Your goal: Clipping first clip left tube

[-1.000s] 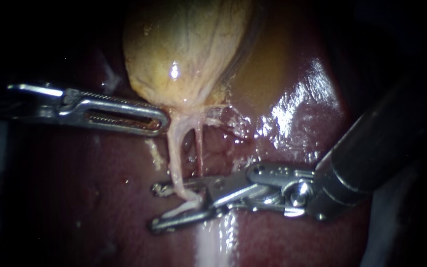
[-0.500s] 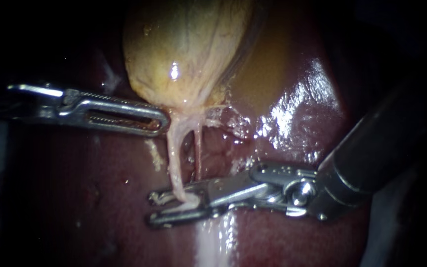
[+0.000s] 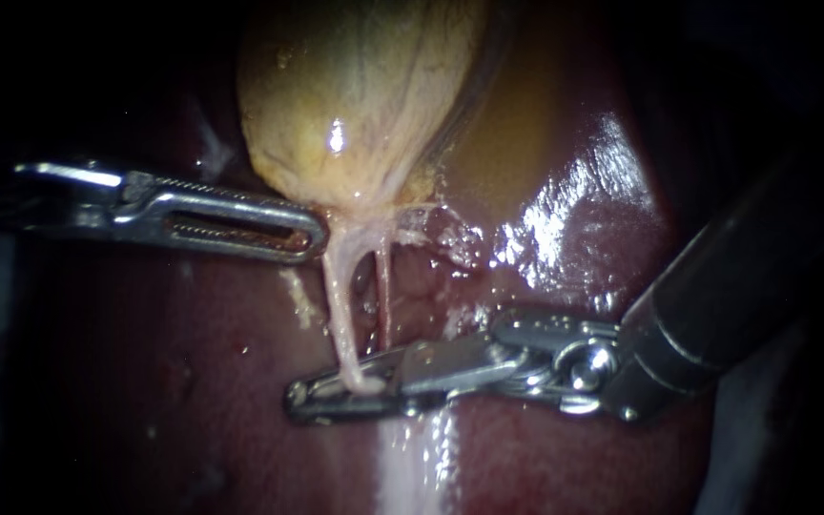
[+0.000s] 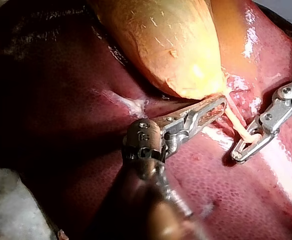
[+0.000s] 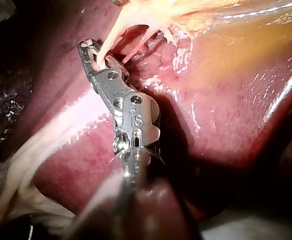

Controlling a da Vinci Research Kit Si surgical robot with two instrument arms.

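Left instrument (image 3: 309,235), right instrument (image 3: 303,401): shiny metal. Liver (image 3: 574,219) wet, glossy. Gallbladder (image 3: 355,95) smooth, moist. Left tube (image 3: 339,315) slick.

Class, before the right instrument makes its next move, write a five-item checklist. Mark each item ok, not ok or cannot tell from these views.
1. Right instrument has its jaws shut on the left tube: ok.
2. Jaw tips reach past the left tube: ok.
3. Right tube lies outside those jaws: cannot tell.
4. Clip seated on the left tube: cannot tell, none shows.
5. Left instrument has its tip at the gallbladder's neck: ok.
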